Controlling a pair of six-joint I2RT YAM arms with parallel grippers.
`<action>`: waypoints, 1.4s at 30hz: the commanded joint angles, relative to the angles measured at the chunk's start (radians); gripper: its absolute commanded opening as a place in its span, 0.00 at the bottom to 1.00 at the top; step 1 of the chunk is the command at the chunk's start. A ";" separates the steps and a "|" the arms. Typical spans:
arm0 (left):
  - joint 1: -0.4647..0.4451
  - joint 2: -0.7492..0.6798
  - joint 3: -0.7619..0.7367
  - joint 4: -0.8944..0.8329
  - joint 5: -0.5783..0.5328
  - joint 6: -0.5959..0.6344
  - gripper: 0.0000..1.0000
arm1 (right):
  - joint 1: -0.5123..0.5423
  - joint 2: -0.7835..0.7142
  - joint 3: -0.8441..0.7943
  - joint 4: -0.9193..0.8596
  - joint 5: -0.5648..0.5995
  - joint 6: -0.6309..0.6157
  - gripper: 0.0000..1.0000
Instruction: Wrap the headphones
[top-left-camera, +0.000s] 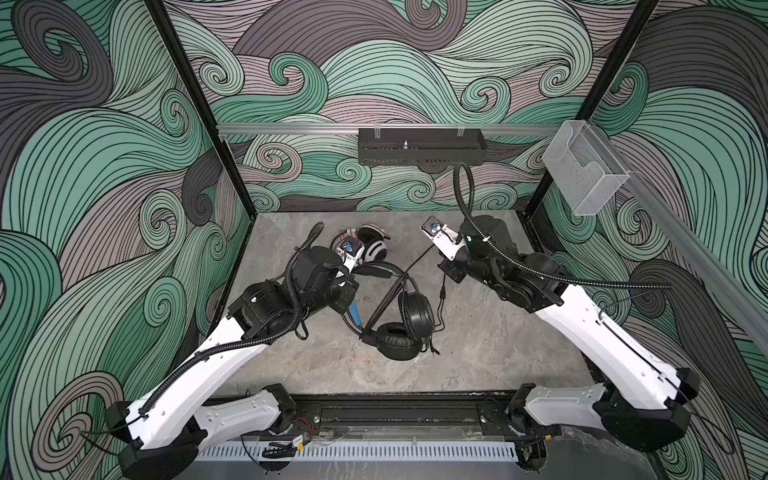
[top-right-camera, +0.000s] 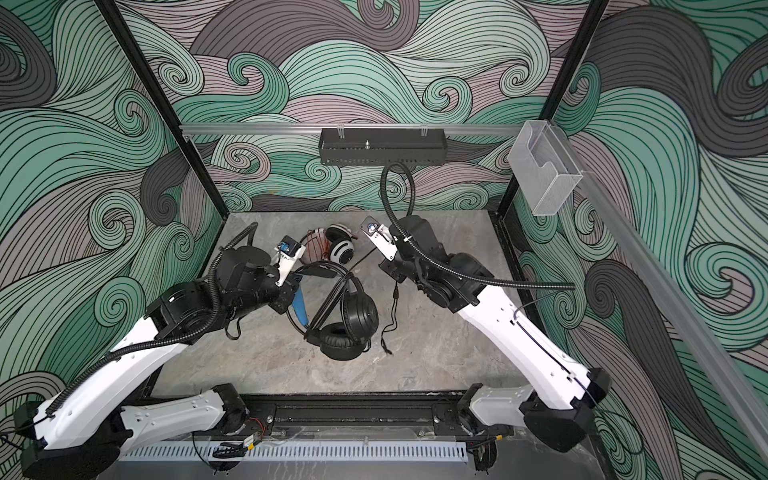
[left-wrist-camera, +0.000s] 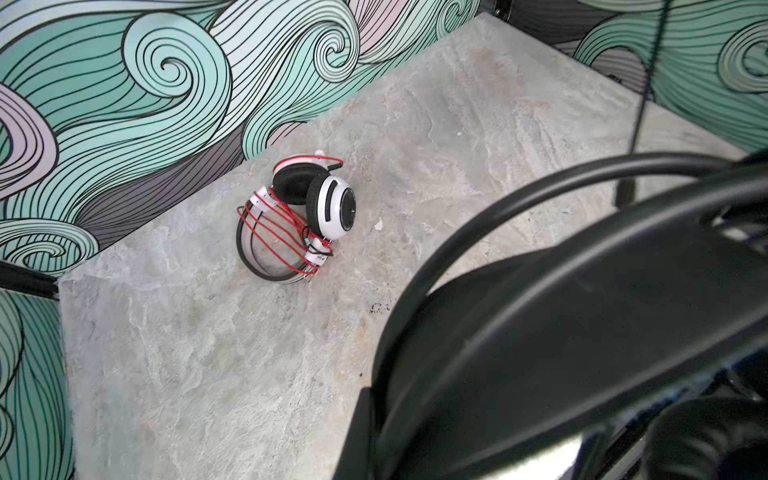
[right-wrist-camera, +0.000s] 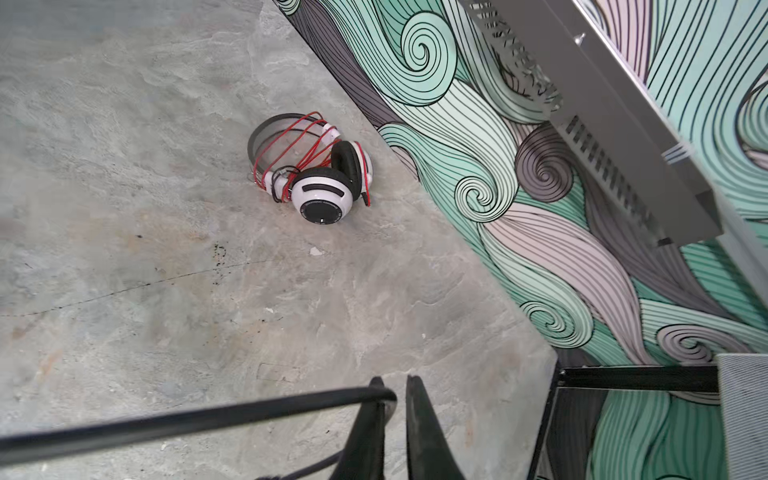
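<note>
The black headphones (top-left-camera: 415, 316) (top-right-camera: 359, 313) were over the middle of the desk (top-left-camera: 498, 353). Their two ear cups hung above the desk, one flat and one on edge, touching each other. The headband arched up and away from them toward the left side, its blue lining (top-left-camera: 353, 313) facing down.

The left gripper (top-left-camera: 348, 303) (top-right-camera: 283, 301) was pressed together on that headband, holding it off the desk. In the left wrist view the band (left-wrist-camera: 540, 311) filled the near corner, too close to show the fingers.

The black cord (top-left-camera: 399, 287) (right-wrist-camera: 187, 424) ran taut from the ear cups across to the right gripper (top-left-camera: 451, 272) (right-wrist-camera: 394, 380). That gripper was above the desk, behind and to the right of the cups. Its fingers were almost together, pinching the cord, with only a narrow slit between them in the right wrist view. Past the gripper, the cord's loose end (top-left-camera: 434, 351) hung down and trailed onto the desk just beside the cups.

Both arms reached in from the near edge. Each had its elbow swung out to its own side, its white forearm slanting inward, and its wrist bent toward the middle.

The white headphones (top-left-camera: 370, 245) (top-right-camera: 336, 247) (left-wrist-camera: 307, 212) (right-wrist-camera: 316, 174) lay near the back wall, apart from both grippers. The red cord (left-wrist-camera: 274, 232) (right-wrist-camera: 291, 141) was wound in several loops across their headband.
</note>
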 joint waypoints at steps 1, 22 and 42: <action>-0.004 0.002 0.104 0.071 0.094 -0.083 0.00 | -0.011 -0.020 -0.046 0.098 -0.118 0.102 0.13; -0.005 0.151 0.494 0.018 0.165 -0.259 0.00 | -0.116 -0.215 -0.480 0.744 -0.858 0.521 0.46; -0.004 0.216 0.632 0.040 0.236 -0.317 0.00 | -0.114 -0.264 -0.536 0.827 -1.088 0.696 0.59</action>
